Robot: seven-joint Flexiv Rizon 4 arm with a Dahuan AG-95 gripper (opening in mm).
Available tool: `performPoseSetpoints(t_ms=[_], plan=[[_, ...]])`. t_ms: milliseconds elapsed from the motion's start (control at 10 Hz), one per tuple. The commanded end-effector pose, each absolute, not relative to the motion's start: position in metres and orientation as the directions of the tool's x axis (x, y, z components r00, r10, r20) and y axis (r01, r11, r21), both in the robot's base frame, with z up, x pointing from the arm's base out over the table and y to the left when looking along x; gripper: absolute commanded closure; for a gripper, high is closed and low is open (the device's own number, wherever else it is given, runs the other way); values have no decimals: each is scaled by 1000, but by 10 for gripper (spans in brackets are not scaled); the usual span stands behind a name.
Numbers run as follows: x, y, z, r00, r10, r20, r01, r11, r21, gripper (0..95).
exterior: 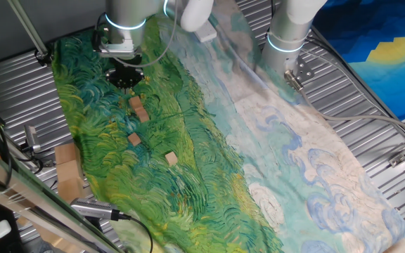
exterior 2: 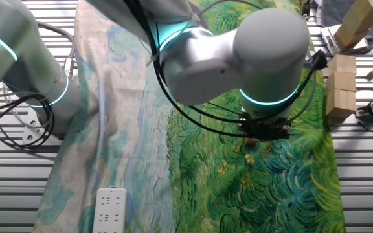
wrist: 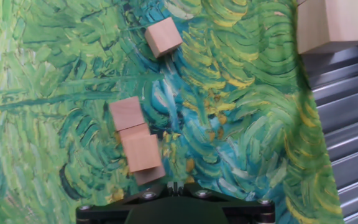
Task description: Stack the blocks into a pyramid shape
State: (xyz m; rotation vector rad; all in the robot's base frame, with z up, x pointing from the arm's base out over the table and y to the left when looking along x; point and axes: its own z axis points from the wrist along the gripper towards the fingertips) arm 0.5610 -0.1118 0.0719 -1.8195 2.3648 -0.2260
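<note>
Ribbed metal forms the surface (exterior: 371,91), and a painted cloth (exterior: 209,140) of swirling green, yellow and pale blue covers most of it. On the green half lie the blocks. In one fixed view a tight cluster of blocks (exterior: 139,108) sits just below the gripper (exterior: 124,77), toward the far edge of the cloth; a single block (exterior: 134,140) lies a little nearer the camera, and another block (exterior: 171,159) lies nearer still, apart from the rest. The hand view shows the cluster (wrist: 137,142) as cubes touching one another in a short line, one seeming to sit on top of the others, with a lone cube (wrist: 163,37) well apart. A larger tan piece (wrist: 334,23) rests at the cloth's edge, partly over the bare metal. The gripper hangs above the cluster, not touching it. Whether the fingers are spread or pressed together cannot be told: only the dark hand body shows. In the other fixed view the arm (exterior 2: 238,58) hides the blocks, and a white power strip (exterior 2: 111,208) lies on the pale end of the cloth.
</note>
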Motion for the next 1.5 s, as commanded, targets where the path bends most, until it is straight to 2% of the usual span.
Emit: performPoseSetpoints(t_ms=[100,700,1500], plan=[[561,-113,70,-253,-967,-33,-944,254,-211,950],[555,-106,58,-312,-946,-84,-928,323,-188,950],[555,-98,56,-323,-942,-92,-924,335,-185,950]])
